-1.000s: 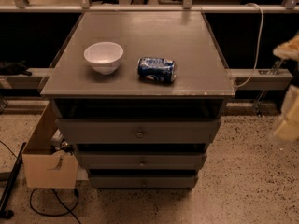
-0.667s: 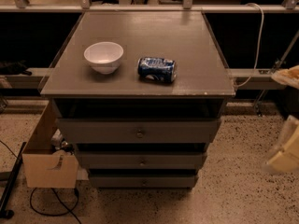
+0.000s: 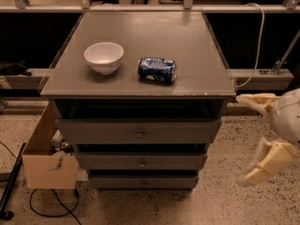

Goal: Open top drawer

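The top drawer [image 3: 103,131] is the widest grey front of three in the grey cabinet, with a small round metal knob [image 3: 139,134] at its centre. Its front sits close under the cabinet top with a dark gap above it. My gripper [image 3: 240,140] is at the right edge of the view, to the right of the cabinet at about drawer height, apart from it. Its two pale fingers [image 3: 255,101] are spread wide and hold nothing.
A white bowl [image 3: 104,57] and a blue can [image 3: 157,70] lying on its side rest on the cabinet top [image 3: 187,41]. Two narrower drawers [image 3: 112,161] sit below. A cardboard box [image 3: 47,165] and cables lie on the speckled floor at left. A rail runs behind.
My gripper has moved down and to the left, further into view beside the cabinet. The drawers, bowl and can have not moved.
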